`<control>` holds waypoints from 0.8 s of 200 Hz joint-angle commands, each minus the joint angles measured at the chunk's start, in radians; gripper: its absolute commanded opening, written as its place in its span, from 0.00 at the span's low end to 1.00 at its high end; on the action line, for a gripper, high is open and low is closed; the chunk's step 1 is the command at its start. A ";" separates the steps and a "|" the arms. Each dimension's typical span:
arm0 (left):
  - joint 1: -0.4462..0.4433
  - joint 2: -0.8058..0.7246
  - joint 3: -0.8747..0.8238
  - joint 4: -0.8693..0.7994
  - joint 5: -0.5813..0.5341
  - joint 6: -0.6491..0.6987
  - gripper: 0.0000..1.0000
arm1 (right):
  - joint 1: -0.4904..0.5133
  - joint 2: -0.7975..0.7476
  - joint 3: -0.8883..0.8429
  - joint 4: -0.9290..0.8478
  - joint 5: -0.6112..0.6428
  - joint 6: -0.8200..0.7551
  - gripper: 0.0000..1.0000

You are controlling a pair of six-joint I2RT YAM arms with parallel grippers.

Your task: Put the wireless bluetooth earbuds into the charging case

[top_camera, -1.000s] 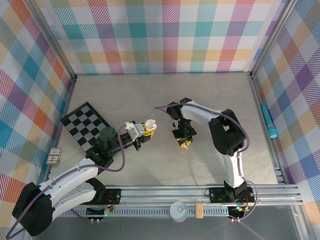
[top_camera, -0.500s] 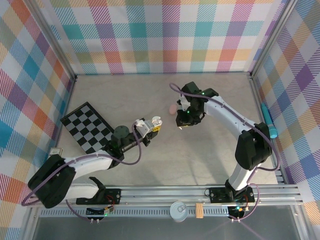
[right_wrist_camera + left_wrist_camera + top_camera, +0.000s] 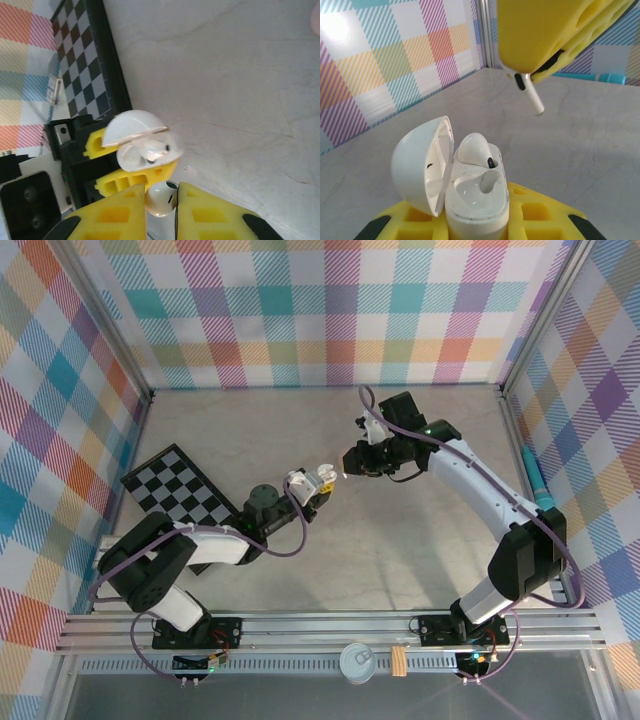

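Pinched in the right gripper [image 3: 351,462], the bud [image 3: 532,96] is being brought over to the open case [image 3: 476,192] clamped in the left gripper [image 3: 311,485]; insertion is being lined up.

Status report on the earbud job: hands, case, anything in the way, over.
Left hand shut on open case, one earbud seated, one slot empty. Right hand shut on second earbud, close beside case. Nothing between them.
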 commanded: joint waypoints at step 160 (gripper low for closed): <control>-0.050 0.023 0.082 0.085 -0.013 -0.076 0.00 | -0.011 -0.018 -0.081 0.152 -0.049 0.067 0.18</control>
